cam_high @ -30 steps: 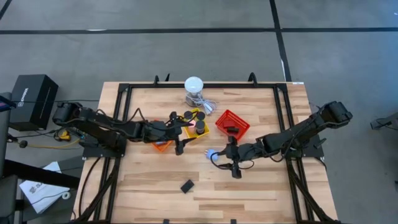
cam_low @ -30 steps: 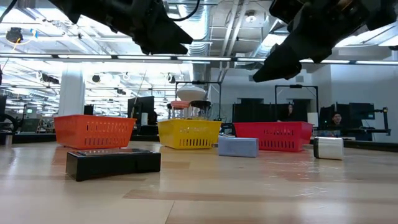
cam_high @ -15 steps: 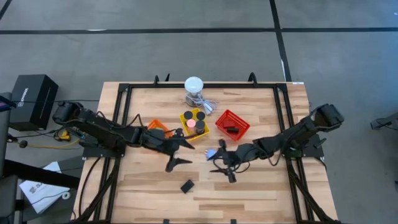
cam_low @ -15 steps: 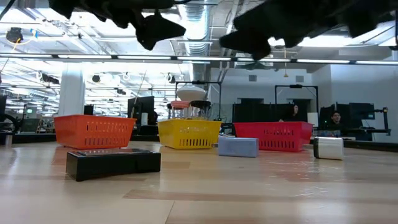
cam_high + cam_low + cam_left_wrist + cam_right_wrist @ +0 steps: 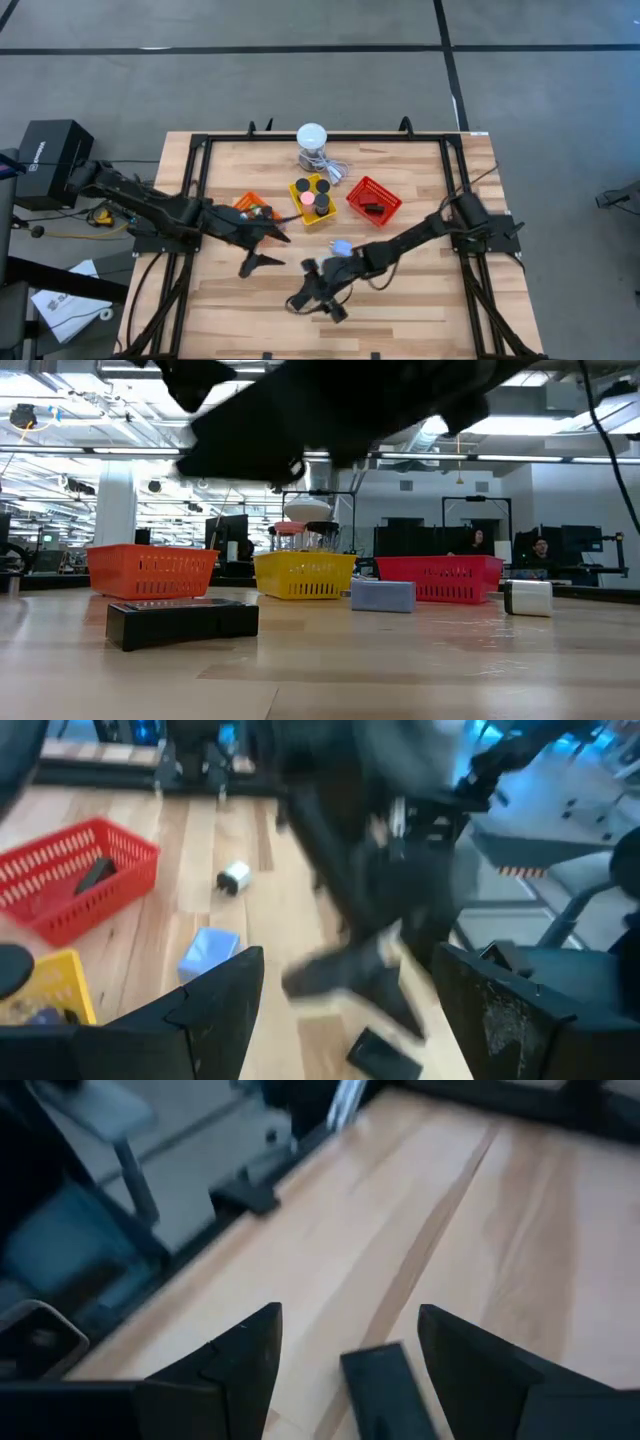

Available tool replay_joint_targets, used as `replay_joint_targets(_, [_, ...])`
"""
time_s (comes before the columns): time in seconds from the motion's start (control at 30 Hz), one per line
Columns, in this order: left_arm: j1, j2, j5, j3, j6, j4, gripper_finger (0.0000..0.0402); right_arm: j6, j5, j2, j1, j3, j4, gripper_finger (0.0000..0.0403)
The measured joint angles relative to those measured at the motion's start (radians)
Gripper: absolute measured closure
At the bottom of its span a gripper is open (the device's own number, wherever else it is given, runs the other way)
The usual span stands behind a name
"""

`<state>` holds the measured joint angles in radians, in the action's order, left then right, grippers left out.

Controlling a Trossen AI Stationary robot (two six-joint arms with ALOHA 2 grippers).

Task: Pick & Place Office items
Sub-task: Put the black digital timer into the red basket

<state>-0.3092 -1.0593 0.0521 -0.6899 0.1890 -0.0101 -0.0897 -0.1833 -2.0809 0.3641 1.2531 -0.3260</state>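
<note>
A black bar point(image 5: 385, 1390) lies flat on the wood near the table's front point(image 5: 182, 622). My right gripper point(image 5: 350, 1320) hovers open above it, one finger on each side, touching nothing; the high view shows this gripper point(image 5: 314, 298) covering the bar. A light-blue block point(image 5: 340, 246) rests on the table just behind it. A small white block with a black end lies farther right. My left gripper point(image 5: 264, 250) hangs open and empty over the table left of centre. The yellow basket point(image 5: 312, 198) holds black discs and a pink disc point(image 5: 307, 198).
An orange basket point(image 5: 250, 205) and a red basket point(image 5: 373, 200) with a black bar inside flank the yellow one. A white round-topped device point(image 5: 312, 140) with a grey cable stands at the far edge. Bare wood lies along the near edge point(image 5: 420, 320).
My right gripper has swept from beside the light-blue block toward the table's near left and sunk, ending over the black bar, rolling as it went. My left gripper has drawn back from the yellow basket toward the left edge and tipped more level. Both stay open.
</note>
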Motion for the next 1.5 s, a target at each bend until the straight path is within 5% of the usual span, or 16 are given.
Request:
replay_joint_targets(0.43, [-0.006, 0.131, 0.0, 0.0, 0.003, -0.014, 0.012, -0.026, 0.005, -0.224, -0.007, 0.265, 0.255, 0.0177])
replay_joint_targets(1.5, [-0.006, 0.088, -0.001, 0.0, 0.0, -0.011, 0.012, -0.103, 0.031, -0.167, -0.047, 0.261, 0.429, 0.0158])
